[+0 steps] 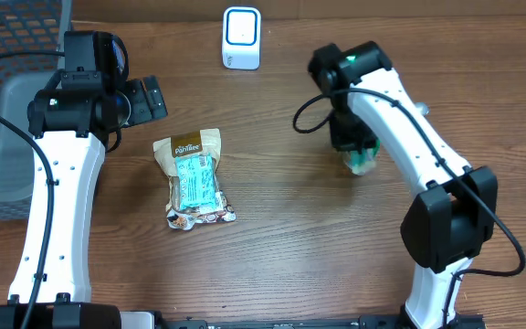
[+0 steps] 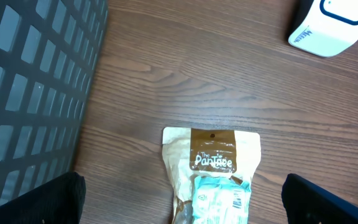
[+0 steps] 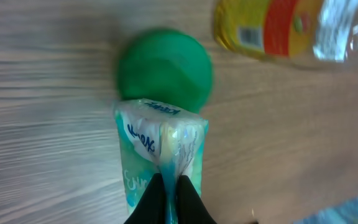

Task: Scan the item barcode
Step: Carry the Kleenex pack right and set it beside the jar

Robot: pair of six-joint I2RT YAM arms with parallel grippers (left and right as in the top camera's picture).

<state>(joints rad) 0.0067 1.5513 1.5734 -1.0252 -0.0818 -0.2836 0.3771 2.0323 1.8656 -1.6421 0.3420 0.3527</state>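
The right fingers [image 3: 155,202] are pressed together on the sealed end of a tissue packet [image 3: 160,146], pinching its crimped edge so that the packet juts straight out from the tips. In the overhead view this packet shows only as a pale green scrap under the right arm, right of the middle of the bench [image 1: 281,256] and in its far half. The scanner [image 1: 242,37], a white box with a blue-ringed face, stands at the middle of the far edge, well apart from the packet and to its left.

The left fingers [image 2: 48,202] are spread wide (only their dark tips show, in the lower corners of the left wrist view) and hold nothing. Between them lies a snack pouch [image 2: 213,168], flat on the wood left of the middle of the bench, its brown header toward the far edge. A dark mesh basket [image 2: 30,93] sits at the left edge.

The right wrist view alone shows a green round thing [image 3: 165,68] just past the packet's far end, whether touching it I cannot tell, and a bottle [image 3: 291,31] with a yellow and red label. The overhead view alone shows both arms, the packet and the scanner together.
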